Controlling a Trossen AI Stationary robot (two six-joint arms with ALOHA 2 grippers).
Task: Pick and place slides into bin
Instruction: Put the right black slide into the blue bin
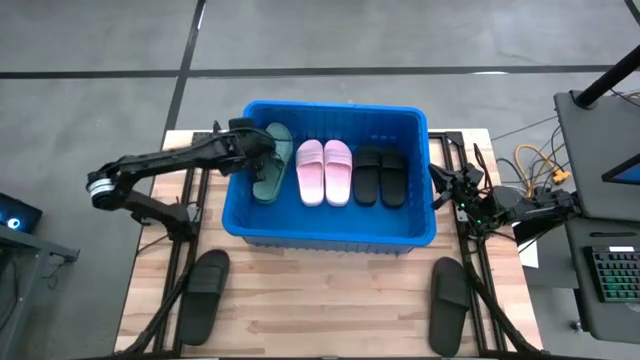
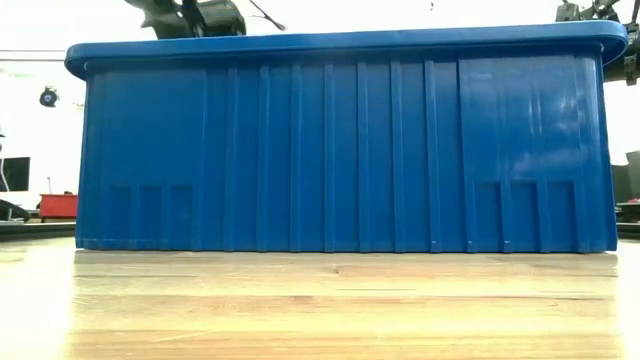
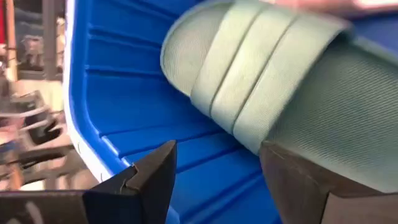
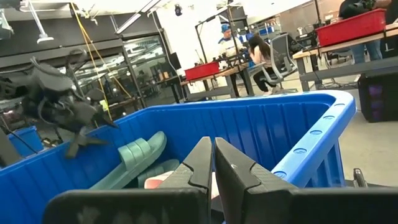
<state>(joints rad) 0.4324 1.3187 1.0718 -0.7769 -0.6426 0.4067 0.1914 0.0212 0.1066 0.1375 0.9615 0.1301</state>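
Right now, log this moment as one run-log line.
left pincer: open, at green rubber slide in blue plastic bin | right pincer: shut, beside bin | two black slides on table

Both arms are dark, slim, jointed links; the left arm (image 1: pixel 165 160) carries a pale silver ring at its near joint. The left pincer (image 3: pixel 217 180) has two matte black wedge-shaped fingers (image 3: pixel 152 180) with sharp tips. The right pincer (image 4: pixel 213 163) has matching black tapered fingers, with loose dark wiring around its wrist.

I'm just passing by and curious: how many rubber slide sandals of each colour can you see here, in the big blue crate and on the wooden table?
Black rubber slide sandals: 4, two in the bright blue plastic crate, and two on the wooden table.
Light pink rubber slide sandals: 2, in the crate.
Pale green rubber slide sandals: 2, in the crate at its left end.
Total: 8.
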